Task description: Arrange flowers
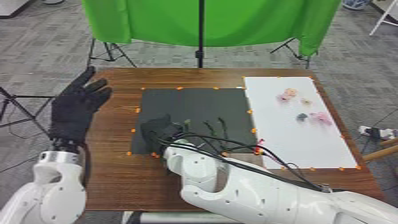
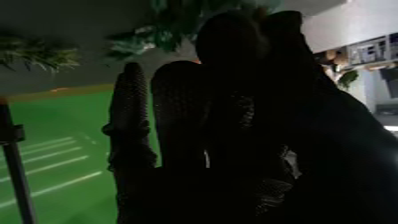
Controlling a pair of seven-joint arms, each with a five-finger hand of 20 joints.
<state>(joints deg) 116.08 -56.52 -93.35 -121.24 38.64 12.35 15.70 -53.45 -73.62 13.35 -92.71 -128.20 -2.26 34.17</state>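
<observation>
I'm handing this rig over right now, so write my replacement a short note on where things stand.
Left hand: open, raised by the left edge of the table.
Right hand: low over the dark mat, near its left side; whether it holds anything, I can't tell.
Things: green sprigs on the mat; pink flowers on the white sheet.
Done: sprigs are on the mat.
Left: probably combining them with the flowers, which lie apart.

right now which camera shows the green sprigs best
The right wrist view: there the green sprigs look large, with needle-like leaves, though partly hidden behind the right hand. The head view shows them as small, thin stalks on the dark mat, beside that hand.
</observation>
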